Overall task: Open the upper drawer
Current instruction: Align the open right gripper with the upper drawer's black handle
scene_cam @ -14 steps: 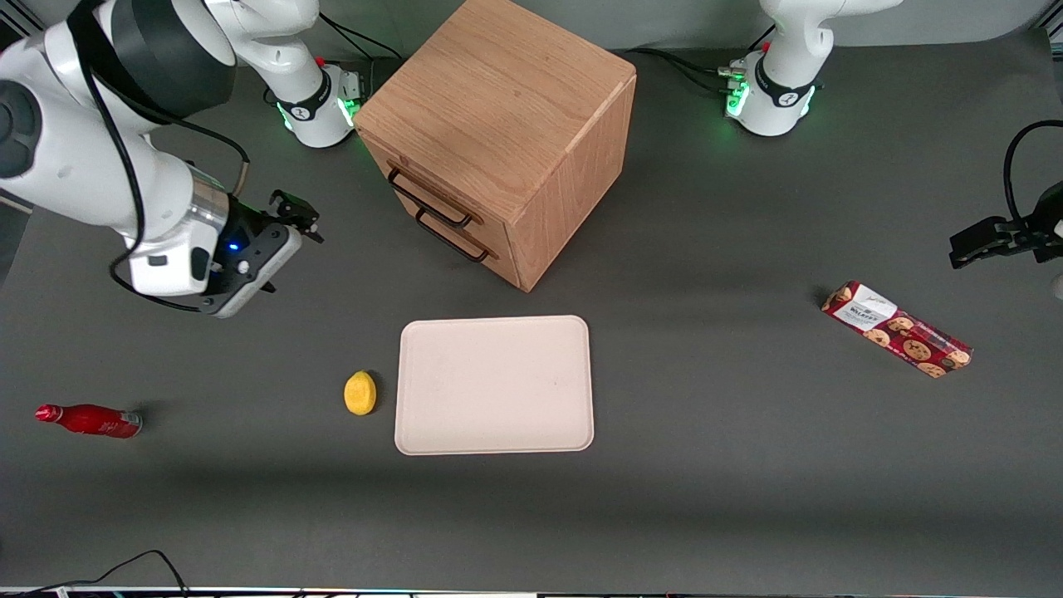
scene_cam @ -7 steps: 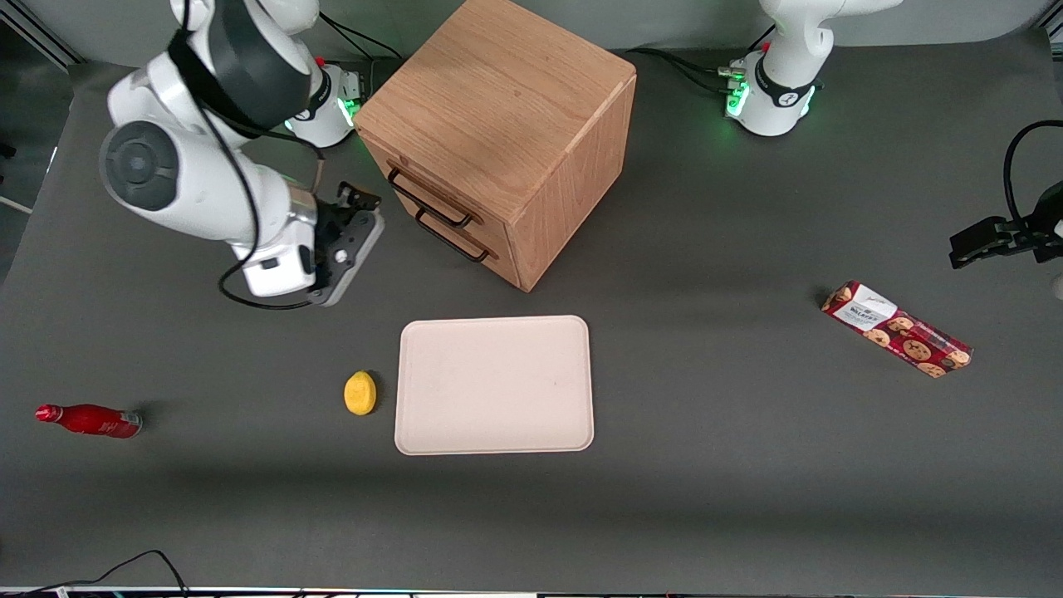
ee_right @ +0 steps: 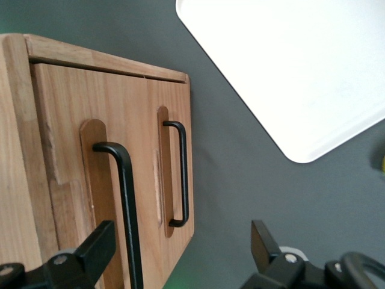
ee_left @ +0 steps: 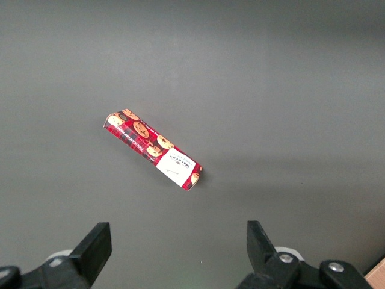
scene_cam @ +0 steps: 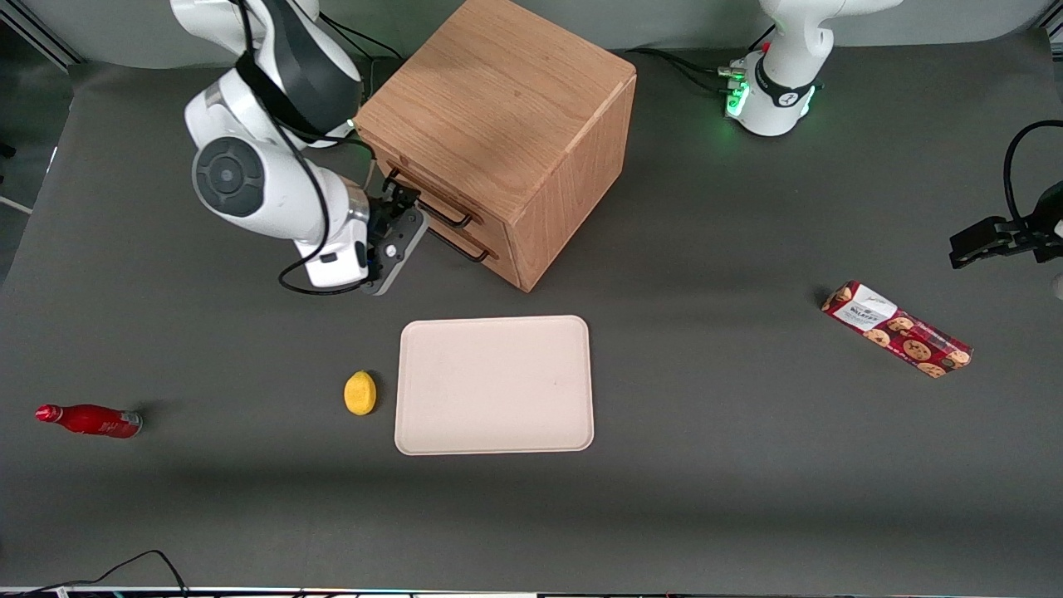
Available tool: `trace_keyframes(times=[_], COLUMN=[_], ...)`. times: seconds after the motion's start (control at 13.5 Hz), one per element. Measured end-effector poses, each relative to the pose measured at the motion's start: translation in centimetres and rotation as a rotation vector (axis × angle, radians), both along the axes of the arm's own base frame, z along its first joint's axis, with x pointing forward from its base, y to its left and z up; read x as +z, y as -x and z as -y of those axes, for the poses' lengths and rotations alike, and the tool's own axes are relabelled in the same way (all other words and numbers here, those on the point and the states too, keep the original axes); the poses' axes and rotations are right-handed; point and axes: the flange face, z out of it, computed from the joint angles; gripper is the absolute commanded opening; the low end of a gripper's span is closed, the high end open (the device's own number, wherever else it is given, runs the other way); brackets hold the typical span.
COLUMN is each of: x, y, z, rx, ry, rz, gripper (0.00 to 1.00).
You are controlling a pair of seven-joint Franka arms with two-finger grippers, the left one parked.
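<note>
Both drawers closed; open-fingered gripper [scene_cam: 404,209] before upper drawer [scene_cam: 413,183].

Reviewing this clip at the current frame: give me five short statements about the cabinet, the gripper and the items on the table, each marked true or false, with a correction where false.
1. Both drawers of the oak-coloured wooden cabinet are shut. True.
2. The right arm's gripper is in front of the cabinet, by the upper drawer's thin black bar handle, with its fingers spread apart. True.
3. The yellow lemon-shaped object lies on the pale rectangular tray. False: it lies on the table beside the tray.
4. The red bottle stands upright. False: it lies on its side.
5. The red cookie packet lies toward the parked arm's end of the table. True.
</note>
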Motion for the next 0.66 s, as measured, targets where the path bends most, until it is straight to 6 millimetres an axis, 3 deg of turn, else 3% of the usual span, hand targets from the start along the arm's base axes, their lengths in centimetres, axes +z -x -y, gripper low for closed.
trace_keyframes(times=[0.66], x=[-4.6], y=[2.2], z=[-0.6], rx=[0.006], ry=[0.035], rz=[-0.055], gripper=[1.00])
